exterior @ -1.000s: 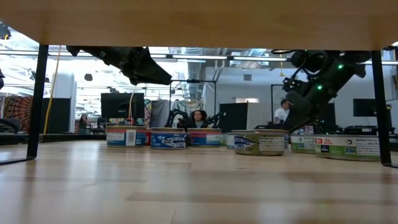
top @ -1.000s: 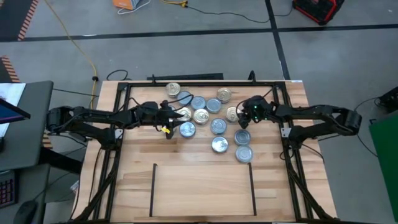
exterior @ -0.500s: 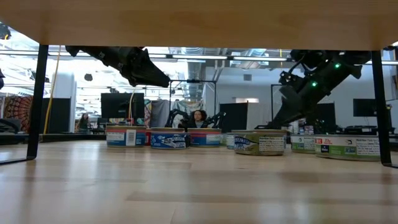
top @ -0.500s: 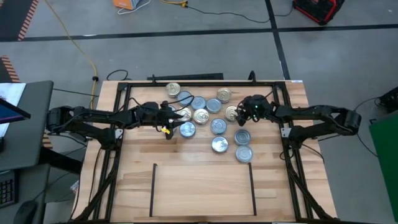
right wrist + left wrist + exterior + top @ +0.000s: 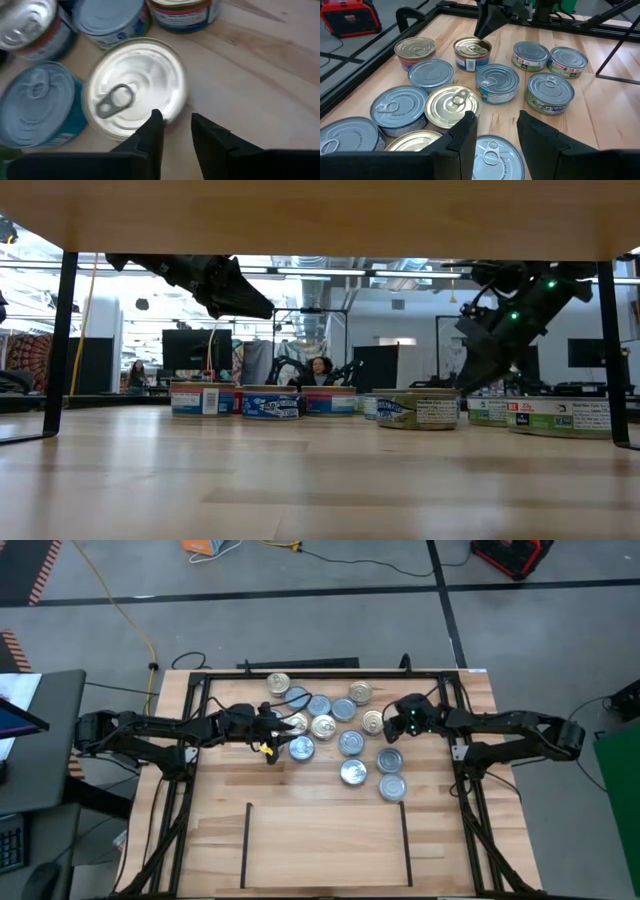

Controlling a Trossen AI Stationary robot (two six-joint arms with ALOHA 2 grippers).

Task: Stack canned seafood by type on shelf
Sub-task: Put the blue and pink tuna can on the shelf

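Several flat round tins lie flat in a cluster (image 5: 335,730) on the far half of the wooden table, some gold-topped, some silver-topped. The shelf (image 5: 325,850), a plank patch between thin black lines, is near the front edge. My left gripper (image 5: 495,132) hangs open above the cluster's left side, over a silver-topped tin (image 5: 492,155), well clear of it in the low view (image 5: 268,310). My right gripper (image 5: 176,131) slants down at the cluster's right side, open by a narrow gap, at the rim of a gold-topped tin (image 5: 132,85). My right gripper slants down from the table's right. One finger (image 5: 152,127) stands over the near rim of the gold-topped tin (image 5: 170,112), the other beside the tin over bare wood. Whether either finger touches the tin I cannot tell. The tin lies flat on the table.
A black metal frame (image 5: 200,680) runs around the table, the shelf's legs showing at both sides of the low view. Bare wood lies between the tins and the shelf. People sit in the room beyond the table (image 5: 320,368).
My right gripper has rolled about the line it points along and swayed a little above the tins on the right, ending close to where it was. My left gripper and the tins have kept still.
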